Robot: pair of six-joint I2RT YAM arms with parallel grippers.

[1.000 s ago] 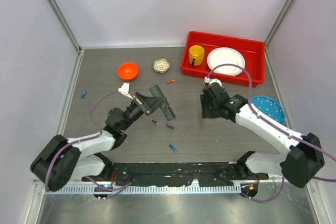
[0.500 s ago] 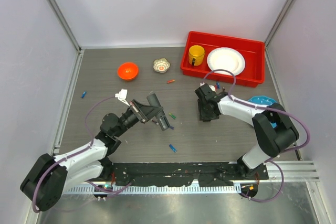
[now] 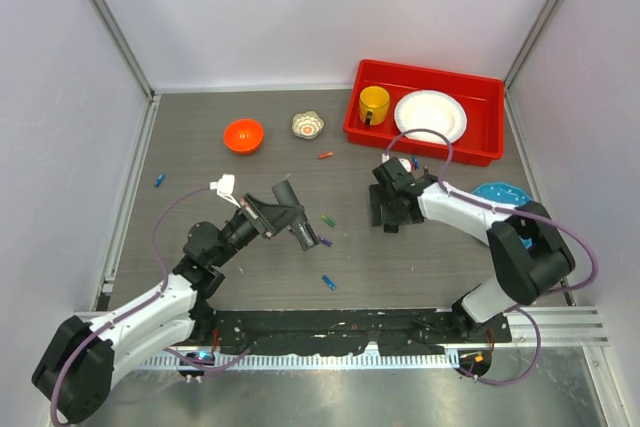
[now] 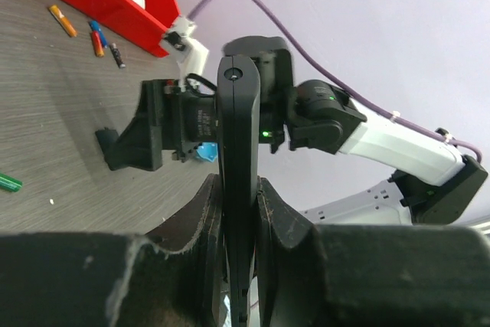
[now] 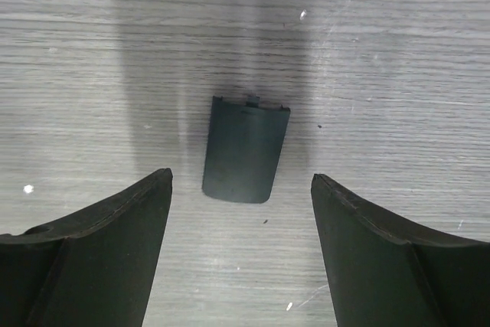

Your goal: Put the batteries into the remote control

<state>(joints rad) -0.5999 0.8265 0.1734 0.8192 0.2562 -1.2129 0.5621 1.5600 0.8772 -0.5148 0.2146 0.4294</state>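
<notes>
Remote control [image 4: 237, 112] edge-up, pinched in left gripper [image 4: 239, 197], right gripper [image 5: 240, 181] spread wide over dark cover [image 5: 245, 151]

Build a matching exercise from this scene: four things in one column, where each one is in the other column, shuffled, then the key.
Things
1. remote control
2. dark cover panel
3. yellow mug
4. orange bowl

Places
A. inside the red bin
B. flat on the table, between the fingers of the open right gripper
C. on the table, left of the small patterned bowl
D. clamped in the left gripper

Pairs: 1-D, 2-B, 3-A, 4-C
</notes>
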